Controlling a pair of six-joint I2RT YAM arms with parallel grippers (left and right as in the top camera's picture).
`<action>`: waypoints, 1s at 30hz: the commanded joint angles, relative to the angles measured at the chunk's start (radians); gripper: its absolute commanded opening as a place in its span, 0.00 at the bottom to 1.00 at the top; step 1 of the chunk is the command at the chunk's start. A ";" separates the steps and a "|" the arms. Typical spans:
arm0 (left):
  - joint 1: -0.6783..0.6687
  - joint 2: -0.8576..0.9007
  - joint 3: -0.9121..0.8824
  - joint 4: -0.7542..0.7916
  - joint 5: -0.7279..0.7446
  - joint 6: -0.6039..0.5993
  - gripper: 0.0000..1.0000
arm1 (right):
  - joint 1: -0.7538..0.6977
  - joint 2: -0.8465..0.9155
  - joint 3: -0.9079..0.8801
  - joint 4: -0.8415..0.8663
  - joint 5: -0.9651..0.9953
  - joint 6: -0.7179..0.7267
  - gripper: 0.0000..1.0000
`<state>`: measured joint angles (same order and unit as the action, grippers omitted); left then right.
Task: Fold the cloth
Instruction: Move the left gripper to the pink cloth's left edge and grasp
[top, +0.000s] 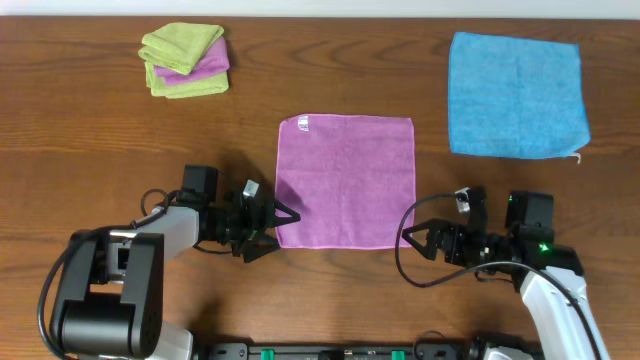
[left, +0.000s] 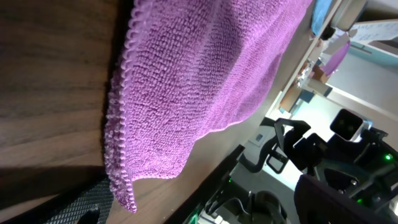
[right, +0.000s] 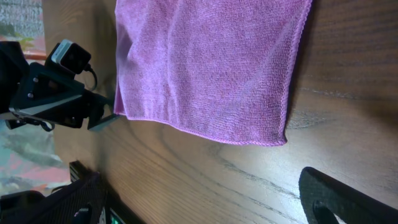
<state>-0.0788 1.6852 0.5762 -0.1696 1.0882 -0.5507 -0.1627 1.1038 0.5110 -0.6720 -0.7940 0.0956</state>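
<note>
Though its white tag (top: 303, 124) is unreadable, the cloth (top: 345, 180) lies flat — unfolded.

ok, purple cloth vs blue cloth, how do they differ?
The purple cloth is magenta and lies in the middle; the blue cloth is bright blue, at the far right. Purple's white tag is at its far-left corner; blue shows what looks like a small tag at its near-right corner. The left tool and right tool sit open by purple's near corners; neither is near blue. Both lie flat, unfolded, square, about the same size.
</note>
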 joint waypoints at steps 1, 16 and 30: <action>-0.009 0.054 -0.057 0.002 -0.420 -0.007 0.95 | -0.006 -0.009 -0.005 -0.002 -0.027 0.004 0.99; -0.117 0.054 -0.057 0.104 -0.575 -0.038 0.12 | -0.006 -0.009 -0.005 -0.028 -0.048 0.000 0.99; -0.116 0.053 0.002 0.041 -0.457 0.057 0.06 | -0.006 -0.006 -0.180 0.108 -0.005 -0.003 0.99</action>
<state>-0.1974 1.6829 0.5930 -0.0937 0.7860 -0.5289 -0.1627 1.1038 0.3836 -0.5896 -0.7979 0.0856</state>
